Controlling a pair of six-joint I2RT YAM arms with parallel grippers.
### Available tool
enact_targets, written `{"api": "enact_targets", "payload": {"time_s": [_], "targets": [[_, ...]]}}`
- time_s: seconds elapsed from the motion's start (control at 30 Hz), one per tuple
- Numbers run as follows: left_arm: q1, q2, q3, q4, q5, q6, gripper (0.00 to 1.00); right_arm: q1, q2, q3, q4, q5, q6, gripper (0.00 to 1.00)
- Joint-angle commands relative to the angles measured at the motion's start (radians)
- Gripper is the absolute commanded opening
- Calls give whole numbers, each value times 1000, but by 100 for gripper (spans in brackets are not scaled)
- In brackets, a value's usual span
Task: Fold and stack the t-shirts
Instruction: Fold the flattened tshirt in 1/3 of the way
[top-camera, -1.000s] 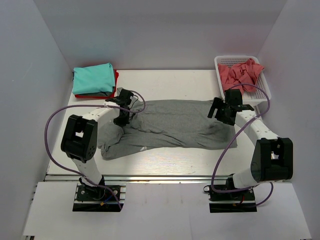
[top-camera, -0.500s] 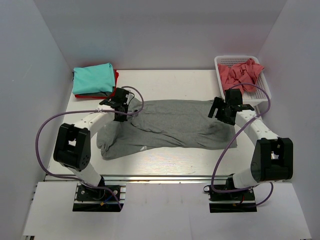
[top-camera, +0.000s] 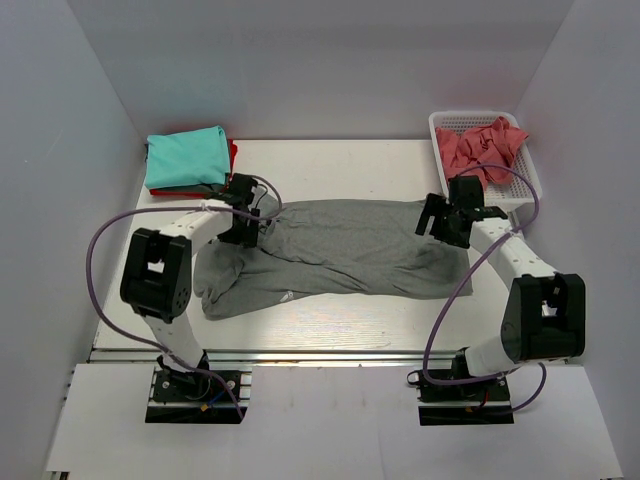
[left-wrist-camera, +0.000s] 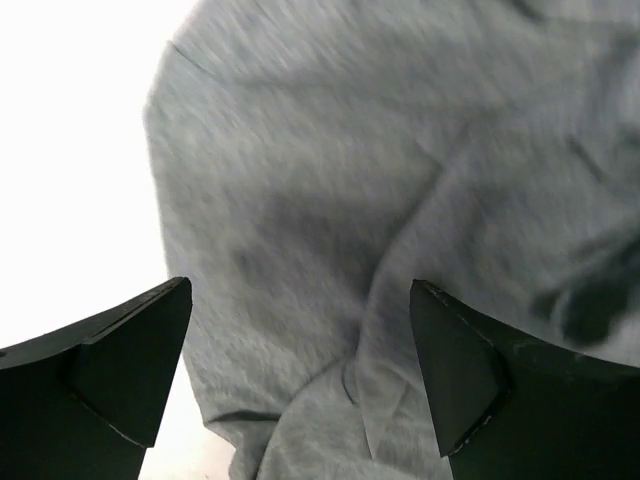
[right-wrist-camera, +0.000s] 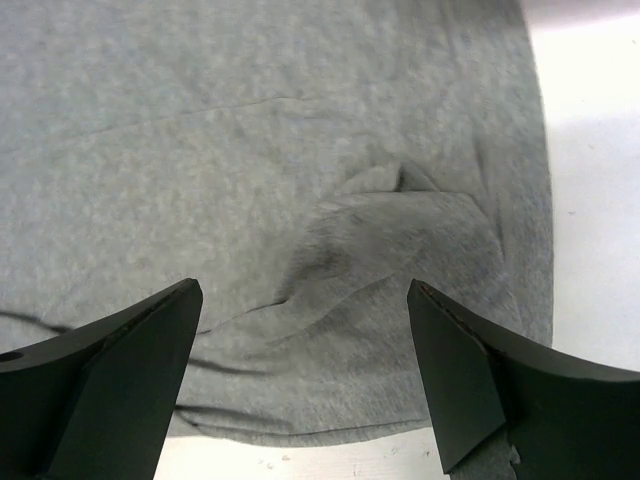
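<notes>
**Grey shirt laid out, both hands open above it**

I see the grey t-shirt (top-camera: 350, 250) lying spread but rumpled across the middle of the counter (top-camera: 340, 160), with a small white mark (top-camera: 288, 296) near its front-left edge. My left hand (top-camera: 243, 222) hangs over the shirt's left end, its fingers apart with only cloth beneath them. My right hand (top-camera: 447, 222) is over the right end, fingers likewise apart and gripping nothing. In the far left corner a folded teal t-shirt (top-camera: 185, 158) lies on a red one (top-camera: 234, 155). The coral-pink t-shirt (top-camera: 482, 145) is bunched in the white basket (top-camera: 437, 125) at the far right.
</notes>
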Motion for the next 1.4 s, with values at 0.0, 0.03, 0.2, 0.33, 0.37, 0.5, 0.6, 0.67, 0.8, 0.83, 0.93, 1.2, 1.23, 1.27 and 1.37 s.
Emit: {"api": "enact_targets", "payload": {"time_s": [0.0, 0.03, 0.2, 0.33, 0.37, 0.5, 0.6, 0.67, 0.8, 0.83, 0.93, 1.2, 1.23, 1.27, 1.37], "targets": [[31, 3, 125, -49, -106, -59, 100, 46, -24, 89, 32, -50, -55, 89], [31, 3, 155, -65, -115, -81, 100, 60, -23, 97, 44, -64, -64, 89], [86, -112, 230, -86, -125, -168, 100, 264, 106, 233, 81, -213, -104, 89], [129, -219, 192, -120, -82, -324, 100, 441, 274, 415, 133, -297, -79, 89], [144, -240, 154, -137, -82, -396, 100, 468, 299, 442, 145, -299, -78, 89], [192, -315, 3, -117, 7, -513, 100, 625, 416, 580, 242, -233, -1, 89], [224, -370, -145, -28, 154, -559, 100, 698, 566, 715, 215, -222, 42, 87], [250, -401, -233, 27, 252, -571, 100, 722, 662, 836, 140, -149, 86, 86], [261, -502, -365, 112, 302, -604, 100, 795, 755, 942, 63, 23, 125, 80], [261, -532, -379, 112, 291, -604, 100, 813, 763, 951, 41, 66, 149, 80], [261, -569, -399, 99, 259, -604, 100, 830, 789, 947, 32, 143, 189, 78], [261, -694, -498, 138, 283, -615, 100, 858, 945, 1105, 23, 229, 189, 70], [261, -703, -514, 148, 294, -615, 100, 859, 951, 1116, 23, 232, 189, 65], [261, -712, -528, 149, 294, -615, 100, 855, 967, 1129, 26, 252, 191, 64], [261, -735, -546, 174, 303, -605, 100, 854, 974, 1137, 3, 281, 194, 56]]}}
